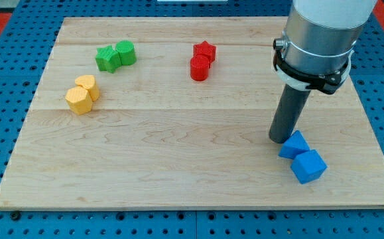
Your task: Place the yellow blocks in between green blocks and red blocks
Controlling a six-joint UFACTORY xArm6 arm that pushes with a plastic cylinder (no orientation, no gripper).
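Two yellow blocks sit touching at the view's left: a yellow hexagon (79,101) and a rounder yellow block (87,85) just above it. Two green blocks touch at the upper left: a green star (107,60) and a green cylinder (126,52). Two red blocks touch at the upper middle: a red star (205,51) and a red cylinder (199,68). My tip (281,138) rests on the board at the right, touching or nearly touching the upper left of a blue block (294,144). It is far from the yellow blocks.
A second blue cube (308,166) lies just below and right of the first, near the board's lower right. The wooden board (178,159) rests on a blue pegboard (6,99). The arm's grey body fills the upper right.
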